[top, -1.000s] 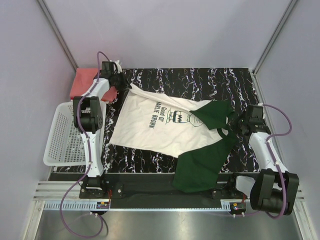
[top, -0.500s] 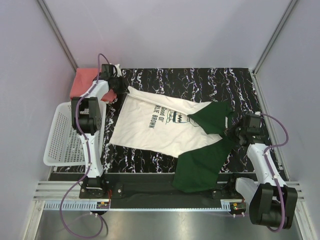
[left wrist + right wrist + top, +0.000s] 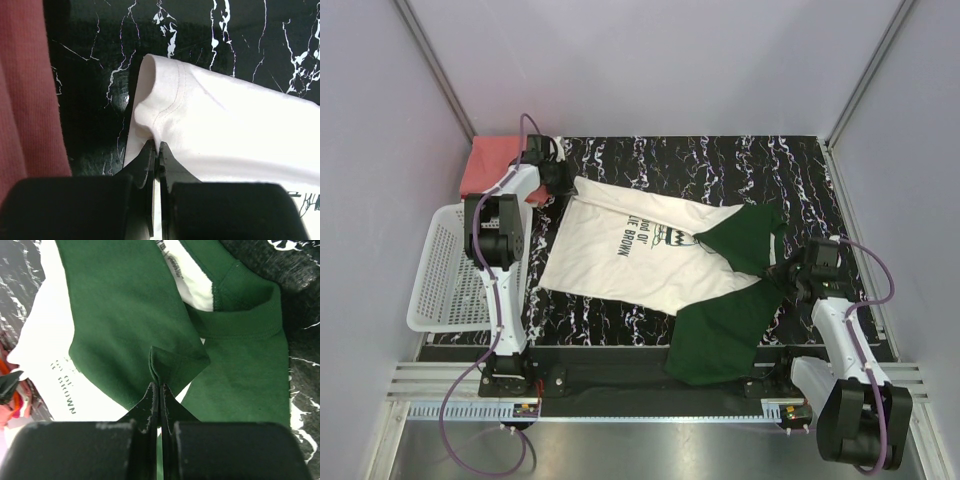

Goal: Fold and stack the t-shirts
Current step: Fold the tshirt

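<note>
The cream-white t-shirt (image 3: pixel 620 255) with dark lettering lies spread on the black marbled table; its dark green part (image 3: pixel 730 320) hangs over the near edge. My left gripper (image 3: pixel 556 180) is shut on the shirt's white hem corner (image 3: pixel 160 107) at the far left. My right gripper (image 3: pixel 788 268) is shut on a pinched fold of the green cloth (image 3: pixel 165 357) at the right. The salmon-red t-shirt (image 3: pixel 490 165) lies at the far left corner and shows in the left wrist view (image 3: pixel 27 90).
A white mesh basket (image 3: pixel 445 270) stands off the table's left edge beside the left arm. Grey walls close in the back and both sides. Black marbled table (image 3: pixel 720 165) surface shows behind the shirt.
My right gripper has drawn back toward the near side, pulling the green cloth with it. My left gripper has shifted slightly toward the near side, stretching the shirt.
</note>
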Controlling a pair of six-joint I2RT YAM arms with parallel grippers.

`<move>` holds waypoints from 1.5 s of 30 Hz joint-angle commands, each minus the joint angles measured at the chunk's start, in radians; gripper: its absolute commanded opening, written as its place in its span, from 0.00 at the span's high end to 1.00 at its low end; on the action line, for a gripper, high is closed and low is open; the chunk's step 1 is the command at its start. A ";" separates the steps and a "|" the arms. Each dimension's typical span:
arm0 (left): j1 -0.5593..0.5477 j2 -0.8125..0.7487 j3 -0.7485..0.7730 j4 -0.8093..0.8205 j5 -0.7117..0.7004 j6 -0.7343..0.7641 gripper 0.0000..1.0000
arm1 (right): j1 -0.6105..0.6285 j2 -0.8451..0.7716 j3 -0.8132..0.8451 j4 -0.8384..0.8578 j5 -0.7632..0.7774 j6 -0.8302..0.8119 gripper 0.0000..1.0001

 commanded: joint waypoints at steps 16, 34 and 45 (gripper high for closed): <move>-0.016 -0.071 -0.008 0.021 -0.071 0.015 1.00 | 0.020 -0.116 -0.077 -0.022 -0.028 0.070 1.00; -0.045 -0.250 0.010 -0.002 0.021 -0.132 0.69 | 0.020 -0.128 0.064 -0.096 -0.055 0.000 0.64; -0.109 -0.161 -0.023 -0.006 -0.016 -0.164 0.65 | -0.032 0.599 0.530 0.012 -0.036 -0.332 0.56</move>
